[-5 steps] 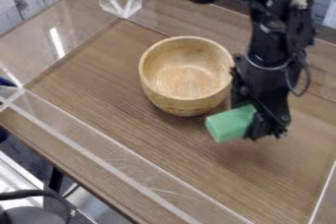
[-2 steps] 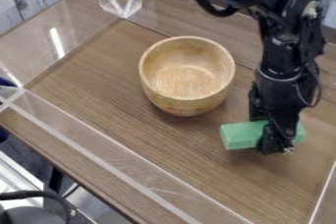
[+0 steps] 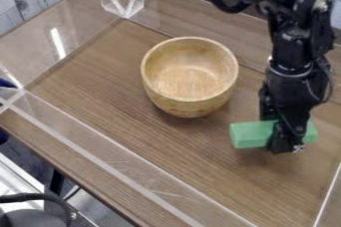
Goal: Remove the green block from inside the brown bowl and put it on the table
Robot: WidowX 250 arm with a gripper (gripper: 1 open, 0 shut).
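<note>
The green block [image 3: 249, 134] hangs level just above or on the table [image 3: 120, 121], to the right of and in front of the brown bowl [image 3: 181, 101]. My gripper [image 3: 284, 137] points straight down and is shut on the block's right half. Its black fingers hide part of that half, and I cannot tell whether the block touches the wood. The bowl stands upright near the table's middle with nothing inside it. A gap of bare wood separates the block from the bowl.
Low clear acrylic walls [image 3: 83, 137] run along the table's edges. A small clear angled piece [image 3: 123, 0] stands at the back left corner. The black arm [image 3: 296, 32] rises from the gripper toward the top right.
The gripper has carried the green block a little to the right and lower, away from the bowl. The block has turned from tilted to level.
</note>
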